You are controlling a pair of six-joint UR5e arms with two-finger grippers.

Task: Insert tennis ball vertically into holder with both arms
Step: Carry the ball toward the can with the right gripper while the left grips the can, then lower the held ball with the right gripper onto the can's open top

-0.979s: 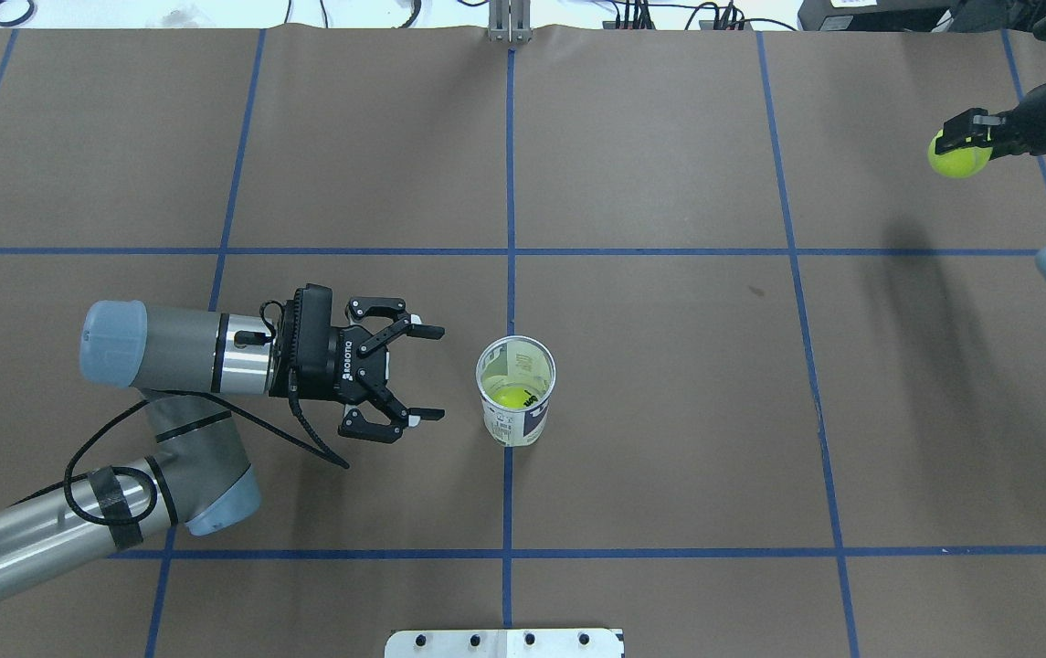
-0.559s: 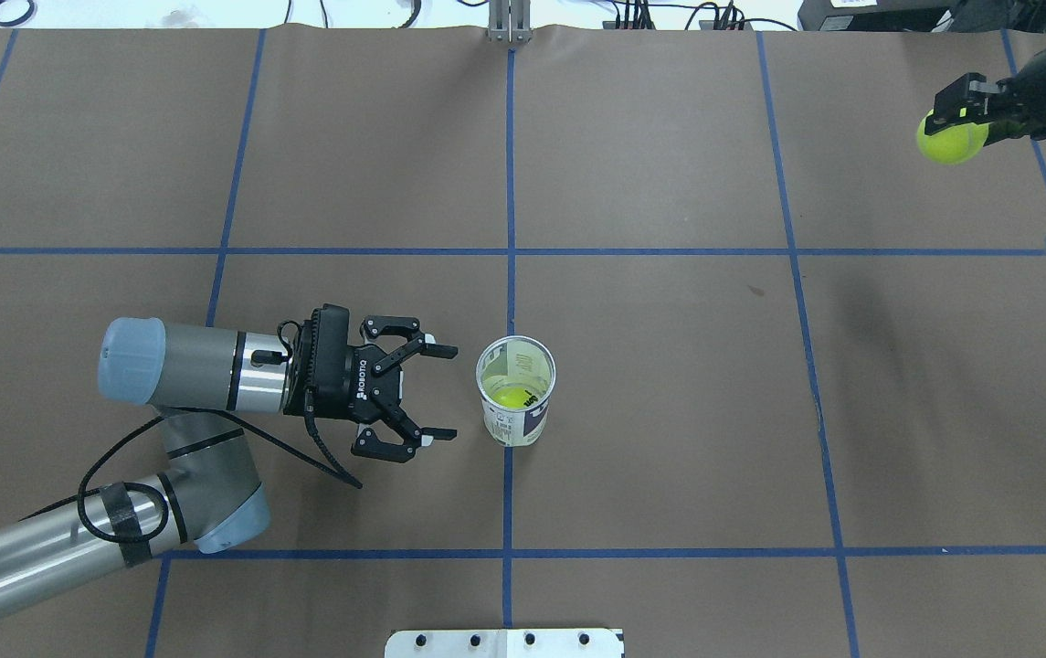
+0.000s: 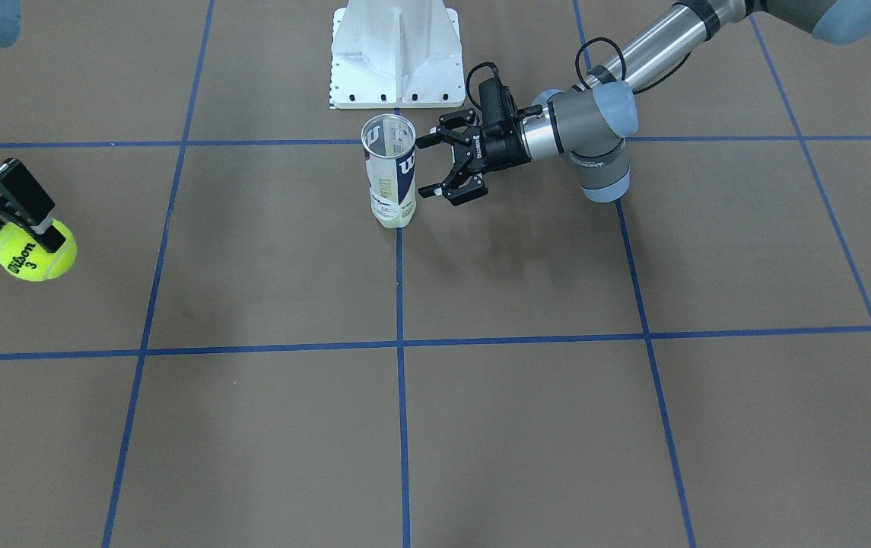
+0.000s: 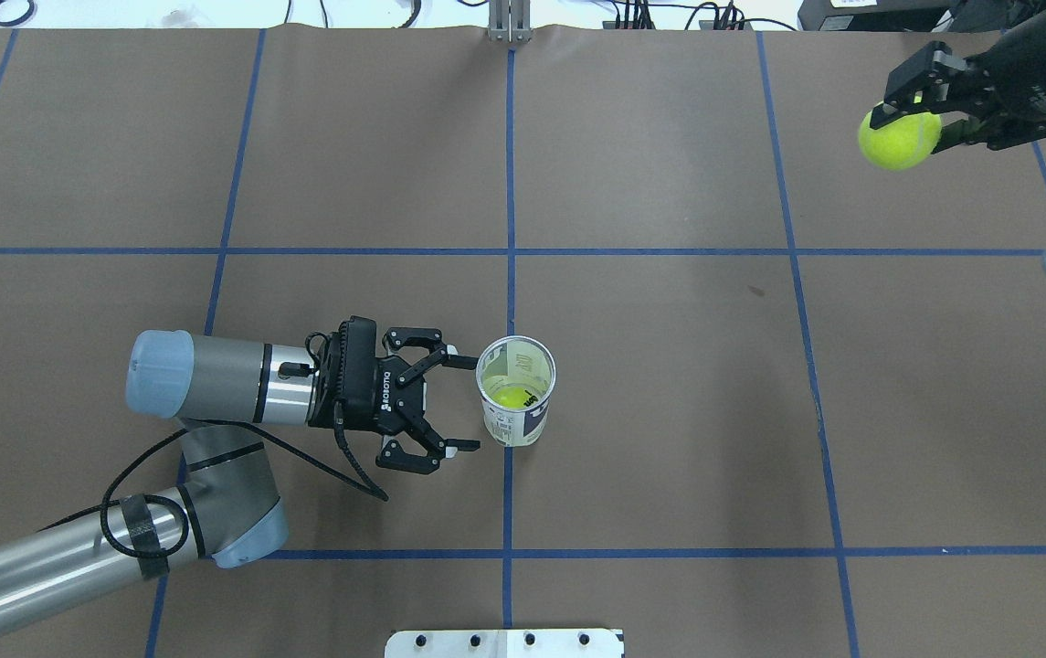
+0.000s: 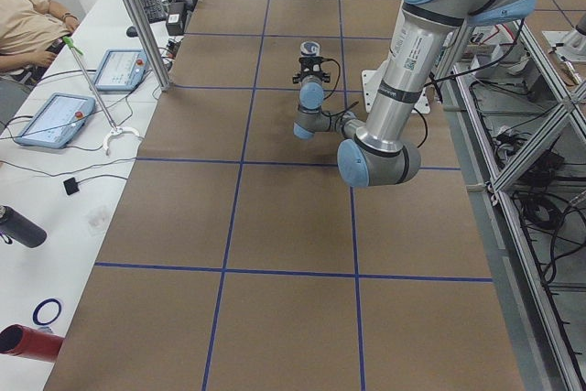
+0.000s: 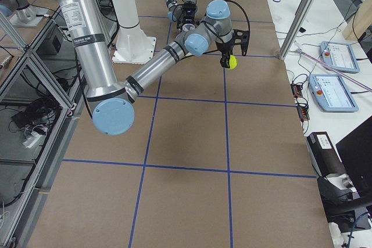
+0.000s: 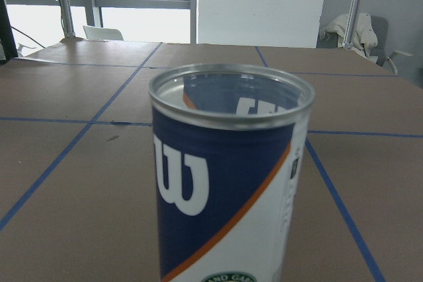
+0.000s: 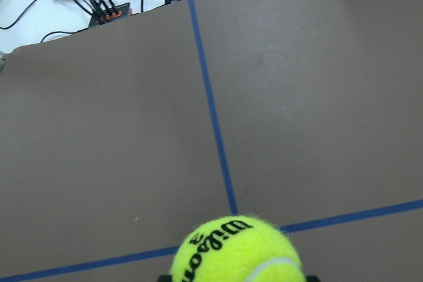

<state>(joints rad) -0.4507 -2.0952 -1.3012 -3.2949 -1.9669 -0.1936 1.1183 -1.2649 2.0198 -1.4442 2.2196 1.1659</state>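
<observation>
Facing the robot, our left end effector (image 3: 424, 167) stands wide open just beside the upright holder (image 3: 389, 171), placed, we judge, to brace it. Overhead, our right end effector (image 4: 908, 128) clamps the tennis ball (image 4: 895, 142) above the worktop (image 4: 669, 411), well apart from the holder. Our left wrist view looks across the holder's open mouth.

Robotics lab: grey jointed robot arms (image 5: 412, 61) over a brown-papered table (image 4: 669, 411) gridded in blue tape (image 4: 510, 183), white bolted pedestal (image 3: 395, 53), aluminium frame posts (image 5: 135, 20), touchscreen pendants (image 5: 48, 121) on a side bench (image 5: 55, 217), loose cables (image 6: 32, 121), seated person (image 5: 27, 16)
</observation>
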